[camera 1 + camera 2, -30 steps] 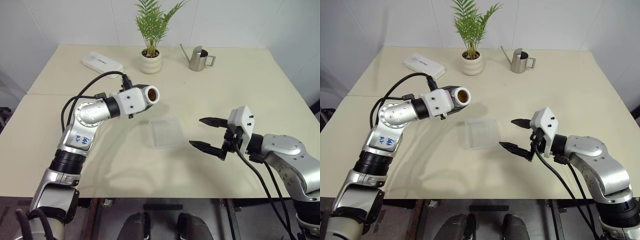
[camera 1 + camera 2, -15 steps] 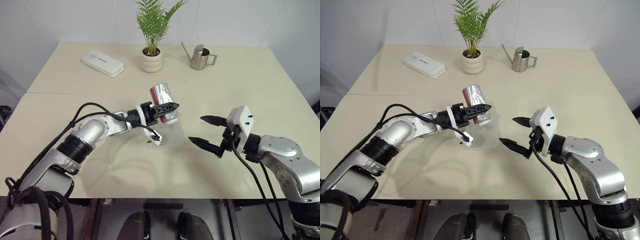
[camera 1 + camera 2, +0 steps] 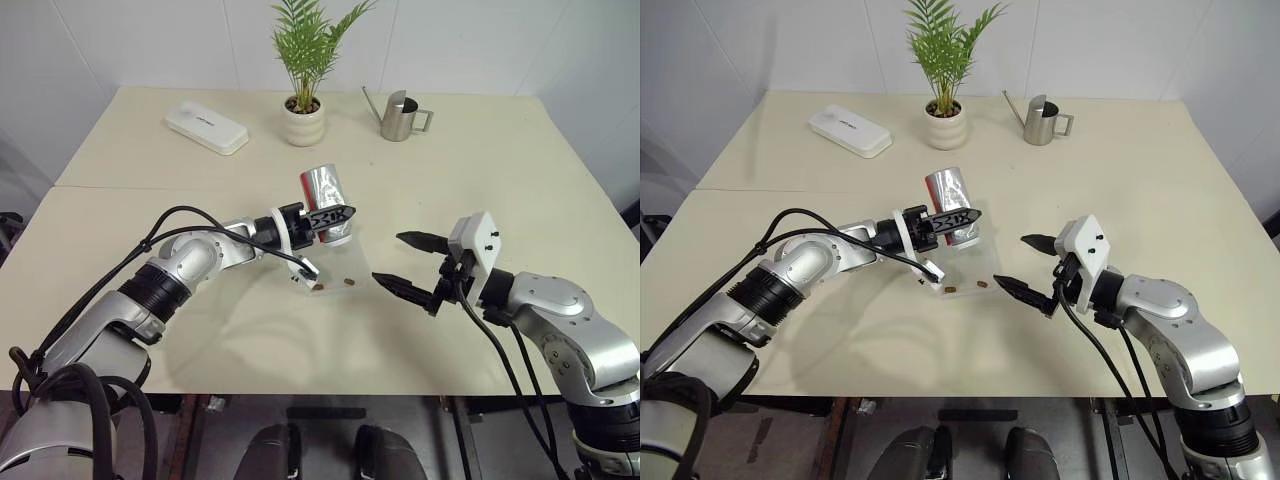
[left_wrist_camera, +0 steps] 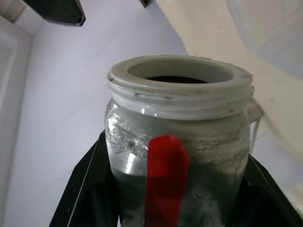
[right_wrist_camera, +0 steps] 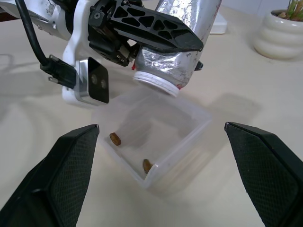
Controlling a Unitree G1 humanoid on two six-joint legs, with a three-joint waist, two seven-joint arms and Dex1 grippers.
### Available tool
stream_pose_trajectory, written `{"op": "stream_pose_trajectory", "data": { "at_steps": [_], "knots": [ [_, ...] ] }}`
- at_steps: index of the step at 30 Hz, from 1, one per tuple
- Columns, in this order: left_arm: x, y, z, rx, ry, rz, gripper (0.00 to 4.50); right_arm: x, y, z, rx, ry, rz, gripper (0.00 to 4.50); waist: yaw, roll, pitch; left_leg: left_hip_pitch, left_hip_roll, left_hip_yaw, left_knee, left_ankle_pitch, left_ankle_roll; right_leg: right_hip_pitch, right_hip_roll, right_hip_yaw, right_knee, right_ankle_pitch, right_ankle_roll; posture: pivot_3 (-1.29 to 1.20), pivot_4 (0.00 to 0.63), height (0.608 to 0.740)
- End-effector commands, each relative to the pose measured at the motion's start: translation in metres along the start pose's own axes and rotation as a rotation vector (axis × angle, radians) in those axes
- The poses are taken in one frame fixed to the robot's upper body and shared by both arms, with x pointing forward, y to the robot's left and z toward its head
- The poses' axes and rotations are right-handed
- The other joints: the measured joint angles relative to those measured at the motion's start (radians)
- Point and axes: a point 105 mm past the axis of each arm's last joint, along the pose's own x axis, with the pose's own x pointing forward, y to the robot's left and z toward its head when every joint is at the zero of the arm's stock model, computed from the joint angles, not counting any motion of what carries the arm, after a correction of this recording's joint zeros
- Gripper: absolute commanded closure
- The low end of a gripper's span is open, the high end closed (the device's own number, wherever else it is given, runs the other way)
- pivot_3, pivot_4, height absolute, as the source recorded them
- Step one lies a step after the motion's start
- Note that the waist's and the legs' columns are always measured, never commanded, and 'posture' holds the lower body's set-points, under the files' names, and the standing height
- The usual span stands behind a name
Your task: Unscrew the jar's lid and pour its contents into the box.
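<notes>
My left gripper point(image 3: 336, 214) is shut on the silver-grey jar point(image 3: 323, 190) and holds it tipped, its open white neck point(image 5: 156, 83) pointing down over the box point(image 3: 350, 262). The wrist view looks along the jar's red label point(image 4: 165, 175) to its open mouth. The box is a clear low tray on the table. Two brown pieces of the contents point(image 5: 115, 139) lie in it near its front wall point(image 5: 182, 151). My right gripper point(image 3: 388, 257) hovers just right of the box, open and holding nothing. The lid is out of view.
A potted plant point(image 3: 303, 112), a steel watering jug point(image 3: 400, 117) and a white oblong case point(image 3: 206, 127) stand along the far side of the beige table point(image 3: 500, 180). The table's near edge runs just below my arms.
My left wrist has rolled, turning the jar from mouth-up to mouth-down over the box. Two brown pieces have dropped into the box. The right gripper has stayed put.
</notes>
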Motion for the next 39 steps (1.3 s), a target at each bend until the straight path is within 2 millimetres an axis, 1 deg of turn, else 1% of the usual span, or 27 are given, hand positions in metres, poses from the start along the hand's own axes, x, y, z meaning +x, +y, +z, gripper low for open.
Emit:
{"op": "stream_pose_trajectory", "data": {
  "at_steps": [1,4,5,6,8,10,12,13,14,15,16,18,19,21,22,24,25,28,31,33,37,39],
  "knots": [
    [-0.007,0.019,-0.027,-0.138,0.085,0.052,2.47,-0.004,0.001,0.01,-0.037,-0.036,0.01,0.03,-0.001,0.0,0.0,0.0,0.0,0.0,0.0,0.0,0.0,0.0,0.0,0.0,0.0,0.0,0.0,0.0,0.15,0.74],
    [-0.015,0.021,-0.041,-0.242,0.133,0.038,2.47,-0.005,0.001,0.009,-0.038,-0.031,0.027,0.03,-0.002,0.0,0.0,0.0,0.0,0.0,0.002,0.0,0.0,0.0,0.0,0.0,0.001,0.0,0.0,0.0,0.15,0.74],
    [-0.019,0.019,-0.046,-0.321,0.158,0.034,2.47,-0.006,0.002,0.009,-0.04,-0.03,0.035,0.03,-0.003,0.0,0.0,0.0,0.0,0.0,0.002,0.0,0.0,0.0,0.0,0.0,0.001,0.0,0.0,0.0,0.15,0.74],
    [-0.024,0.017,-0.052,-0.437,0.196,0.03,2.47,-0.006,0.001,0.009,-0.043,-0.03,0.042,0.03,-0.003,0.0,0.0,0.0,0.0,0.0,0.002,0.0,0.0,0.0,0.0,0.0,0.001,0.0,0.0,0.0,0.15,0.74],
    [-0.039,0.001,-0.072,-0.789,0.352,0.022,2.47,-0.006,0.0,0.009,-0.052,-0.028,0.052,0.03,-0.004,0.0,0.0,0.0,0.0,0.0,0.004,0.0,0.0,0.001,0.0,0.0,0.002,0.0,0.0,0.0,0.15,0.74],
    [-0.05,-0.01,-0.081,-1.028,0.438,0.02,2.47,-0.007,-0.001,0.009,-0.057,-0.027,0.058,0.03,-0.005,0.0,0.0,0.001,0.001,-0.001,0.006,0.0,0.0,0.002,0.0,0.0,0.003,0.0,0.0,0.0,0.15,0.74],
    [-0.073,-0.031,-0.104,-1.312,0.639,0.066,2.47,-0.008,-0.003,0.008,-0.061,-0.026,0.062,0.03,-0.006,0.0,0.0,0.001,0.001,-0.001,0.008,0.0,0.0,0.002,0.0,0.0,0.005,0.0,0.0,0.0,0.15,0.74],
    [-0.088,-0.044,-0.115,-1.448,0.75,0.106,2.47,-0.008,-0.004,0.008,-0.065,-0.025,0.063,0.03,-0.006,0.0,0.0,0.001,0.001,-0.001,0.008,0.0,0.0,0.002,0.0,0.0,0.006,0.0,0.0,0.0,0.15,0.74],
    [-0.107,-0.062,-0.124,-1.596,0.887,0.152,2.47,-0.008,-0.004,0.007,-0.069,-0.022,0.068,0.03,-0.006,0.0,0.0,0.001,0.001,-0.001,0.009,0.0,0.0,0.002,0.001,0.0,0.007,0.0,0.0,0.0,0.15,0.74],
    [-0.123,-0.076,-0.127,-1.729,0.992,0.194,2.47,-0.009,-0.005,0.006,-0.075,-0.015,0.077,0.03,-0.006,0.0,0.0,0.001,0.001,-0.002,0.009,0.0,0.0,0.002,0.001,0.0,0.007,0.0,0.0,0.0,0.15,0.74],
    [-0.136,-0.087,-0.127,-1.824,1.065,0.224,2.47,-0.01,-0.005,0.005,-0.081,-0.007,0.088,0.03,-0.01,-0.001,0.0,0.002,0.001,-0.002,0.009,0.001,0.0,0.003,0.001,0.0,0.007,0.0,0.0,0.0,0.15,0.74],
    [-0.158,-0.102,-0.125,-1.955,1.16,0.288,2.47,-0.011,-0.006,0.004,-0.09,0.005,0.1,0.03,-0.018,-0.001,-0.001,0.002,0.0,-0.001,0.009,0.001,0.0,0.003,0.001,0.0,0.007,0.0,0.0,0.0,0.15,0.74],
    [-0.172,-0.111,-0.124,-1.983,1.232,0.319,2.47,-0.012,-0.008,0.004,-0.095,0.008,0.103,0.03,-0.02,-0.002,-0.001,0.003,0.0,-0.001,0.008,0.001,0.0,0.003,0.001,0.0,0.007,0.0,0.0,0.0,0.15,0.74],
    [-0.196,-0.125,-0.119,-1.976,1.36,0.343,2.47,-0.011,-0.011,0.005,-0.101,0.003,0.101,0.03,-0.023,-0.002,-0.001,0.003,0.0,-0.002,0.007,0.001,0.0,0.003,0.001,0.0,0.007,0.0,0.0,0.0,0.15,0.74],
    [-0.206,-0.129,-0.117,-1.966,1.394,0.369,2.47,-0.01,-0.012,0.006,-0.098,-0.005,0.097,0.03,-0.023,-0.002,-0.001,0.002,-0.001,-0.002,0.007,0.001,0.0,0.003,0.001,0.0,0.007,0.0,0.001,0.0,0.15,0.74],
    [-0.217,-0.133,-0.113,-1.979,1.403,0.456,2.47,-0.009,-0.013,0.005,-0.093,-0.01,0.092,0.03,-0.023,-0.006,-0.002,0.002,-0.001,-0.002,0.007,0.0,0.0,0.003,0.001,0.0,0.007,0.001,0.001,0.0,0.15,0.74],
    [-0.224,-0.136,-0.109,-1.919,1.425,0.431,2.47,-0.009,-0.013,0.003,-0.091,-0.008,0.089,0.03,-0.023,-0.007,-0.003,0.002,-0.001,-0.003,0.007,0.0,0.0,0.003,0.001,0.0,0.007,0.001,0.001,0.0,0.15,0.74],
    [-0.23,-0.141,-0.101,-1.903,1.43,0.464,2.47,-0.008,-0.012,0.002,-0.089,-0.01,0.085,0.03,-0.026,-0.008,-0.003,0.002,-0.002,-0.003,0.007,0.0,0.0,0.003,0.0,0.0,0.006,0.001,0.001,0.0,0.15,0.74],
    [-0.232,-0.144,-0.094,-1.952,1.425,0.525,2.47,-0.007,-0.011,0.003,-0.088,-0.017,0.079,0.03,-0.026,-0.008,-0.003,0.002,-0.002,-0.003,0.007,0.0,-0.001,0.003,0.0,0.0,0.006,0.001,0.001,0.0,0.15,0.74],
    [-0.233,-0.145,-0.091,-1.964,1.422,0.548,1.74,-0.006,-0.012,0.004,-0.089,-0.02,0.075,0.0,-0.027,-0.008,-0.003,0.003,-0.001,-0.003,0.007,0.0,-0.001,0.003,0.0,0.0,0.007,0.001,0.001,0.0,0.15,0.74],
    [-0.237,-0.142,-0.09,-1.964,1.405,0.575,0.55,-0.006,-0.012,0.005,-0.091,-0.025,0.067,0.0,-0.027,-0.008,-0.003,0.004,-0.001,-0.003,0.007,0.0,-0.001,0.003,-0.001,0.0,0.007,0.001,0.001,0.0,0.15,0.74],
    [-0.242,-0.14,-0.09,-1.945,1.404,0.58,0.03,-0.007,-0.011,0.005,-0.09,-0.027,0.066,0.0,-0.027,-0.008,-0.003,0.003,-0.001,-0.003,0.006,0.0,-0.001,0.003,-0.001,0.0,0.007,0.001,0.001,0.0,0.15,0.74]
  ]
}}
